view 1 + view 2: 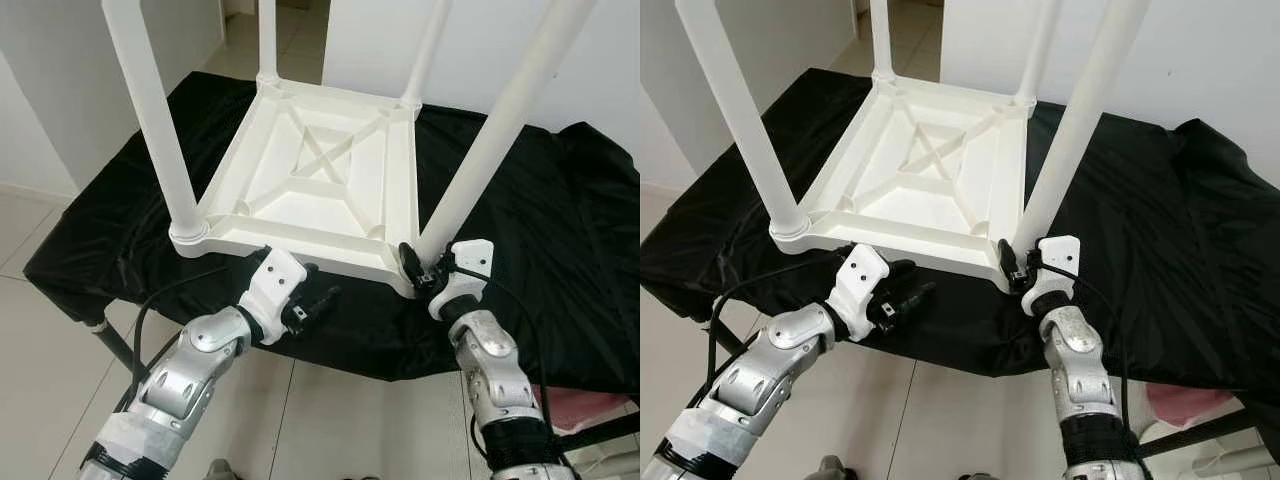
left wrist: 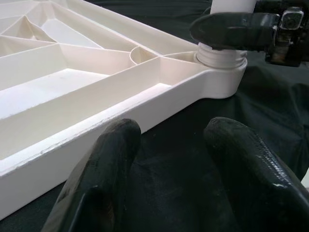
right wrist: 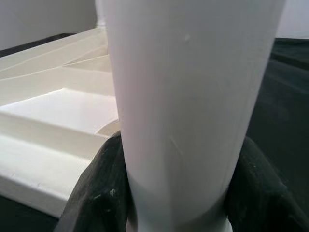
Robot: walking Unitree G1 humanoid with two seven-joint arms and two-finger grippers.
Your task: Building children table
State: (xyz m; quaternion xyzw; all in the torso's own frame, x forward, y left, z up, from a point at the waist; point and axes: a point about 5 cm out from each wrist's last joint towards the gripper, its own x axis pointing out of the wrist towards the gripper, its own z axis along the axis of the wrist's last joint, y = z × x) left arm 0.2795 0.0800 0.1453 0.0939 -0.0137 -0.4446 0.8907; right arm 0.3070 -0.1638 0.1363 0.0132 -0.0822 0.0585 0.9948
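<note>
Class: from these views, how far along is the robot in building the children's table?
All four white plastic legs stand in the upturned white ribbed tabletop. The right gripper clasps the near-right leg at its base; the left gripper is open by the near edge. Flipping upright remains.

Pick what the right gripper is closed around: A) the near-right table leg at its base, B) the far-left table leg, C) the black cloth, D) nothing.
A: the right gripper wraps the near-right table leg just above its socket, its fingers on both sides.
</note>
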